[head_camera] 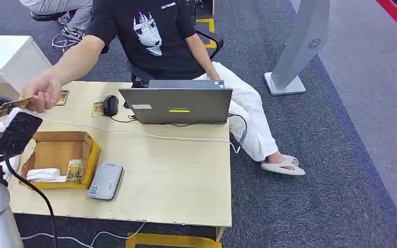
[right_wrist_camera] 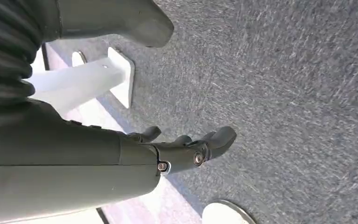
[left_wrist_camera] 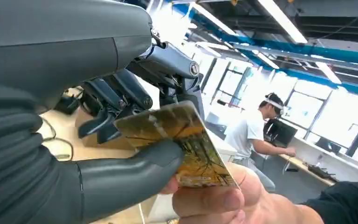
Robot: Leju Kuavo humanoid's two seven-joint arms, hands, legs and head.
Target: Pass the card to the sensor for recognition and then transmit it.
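- Left hand [left_wrist_camera: 121,140] pinches the card [left_wrist_camera: 177,142] between its thick grey thumb and the darker fingers [left_wrist_camera: 116,100]; much of the card's near edge is covered by the thumb.
- Card is thin and flat, with a glossy golden-brown print; in the head view it is a small strip [head_camera: 14,105] at the far left of the table, too small to read.
- A person's hand [head_camera: 42,94] also grips the same card from the other side; in the left wrist view its fingers [left_wrist_camera: 209,200] press the card's lower corner, so both hands hold it together.
- Right hand [right_wrist_camera: 186,149] hangs over the grey carpet, its fingers a little curled and apart, with nothing in them.
- Black phone-like part sits tilted on the wrist of the left arm; its base is cut off by the picture edge.
- Cardboard box [head_camera: 90,155] lies open on the pale wooden table [head_camera: 186,175], with another printed card [head_camera: 74,170] and something white inside that I cannot identify.
- Grey rounded device [head_camera: 106,181] lies just beside the box.
- Grey laptop [head_camera: 178,105], black mouse [head_camera: 110,105] and two more cards [head_camera: 63,97] lie further back.
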